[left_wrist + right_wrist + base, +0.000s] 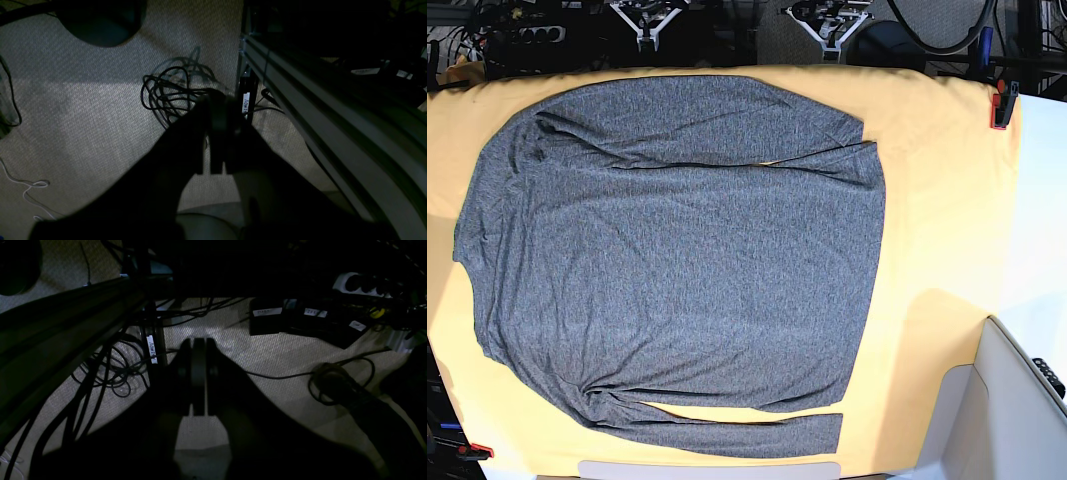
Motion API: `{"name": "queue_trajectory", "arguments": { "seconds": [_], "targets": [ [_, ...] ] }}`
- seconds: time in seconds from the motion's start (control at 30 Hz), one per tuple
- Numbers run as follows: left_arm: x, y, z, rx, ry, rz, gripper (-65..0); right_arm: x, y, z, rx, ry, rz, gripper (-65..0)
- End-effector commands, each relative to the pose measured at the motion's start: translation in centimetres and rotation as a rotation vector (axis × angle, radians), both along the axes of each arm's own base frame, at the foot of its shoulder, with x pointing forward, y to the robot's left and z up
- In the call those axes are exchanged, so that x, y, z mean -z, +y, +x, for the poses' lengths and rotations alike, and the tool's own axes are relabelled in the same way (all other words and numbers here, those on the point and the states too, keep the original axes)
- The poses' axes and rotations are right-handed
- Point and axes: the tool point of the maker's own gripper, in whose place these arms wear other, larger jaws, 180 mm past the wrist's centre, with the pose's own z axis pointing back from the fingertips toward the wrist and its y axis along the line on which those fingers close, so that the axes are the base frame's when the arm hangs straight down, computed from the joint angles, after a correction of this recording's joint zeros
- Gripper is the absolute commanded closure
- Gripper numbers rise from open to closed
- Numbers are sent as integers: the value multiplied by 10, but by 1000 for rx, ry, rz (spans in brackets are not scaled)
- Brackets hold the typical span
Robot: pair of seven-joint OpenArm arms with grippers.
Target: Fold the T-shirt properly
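The heather-grey T-shirt (pixel 677 260) lies spread flat on the yellow-orange table cloth (pixel 937 200). One long sleeve is laid across its top edge and another along its bottom edge. Both arms are off the cloth, beyond the table's far edge. In the base view my left gripper (pixel 827 20) shows at the top right of centre and my right gripper (pixel 649 18) at the top left of centre. In the dim wrist views the left gripper (pixel 217 96) and the right gripper (pixel 199 341) hang over carpet, jaws pressed together, holding nothing. The shirt does not appear in either wrist view.
Red clamps (pixel 1004 105) (pixel 477 452) pin the cloth at two corners. A white surface (pixel 1017 400) sits at the lower right. Below the table are a coil of black cable (pixel 173 90), an aluminium frame rail (pixel 317 110) and a power strip (pixel 363 285).
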Motion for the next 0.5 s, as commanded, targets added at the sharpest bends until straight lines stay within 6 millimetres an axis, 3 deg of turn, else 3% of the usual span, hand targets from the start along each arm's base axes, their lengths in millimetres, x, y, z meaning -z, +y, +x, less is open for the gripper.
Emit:
{"name": "queue_trajectory", "arguments": {
  "seconds": [0.0,0.47],
  "targets": [
    [0,3,3,-6,-12,6,-4,-1,1,3,-1,-17,3,0],
    [-1,3,6,-11,-18,7,-3,-4,-1,23,-2,-69,-2,0]
  ]
}}
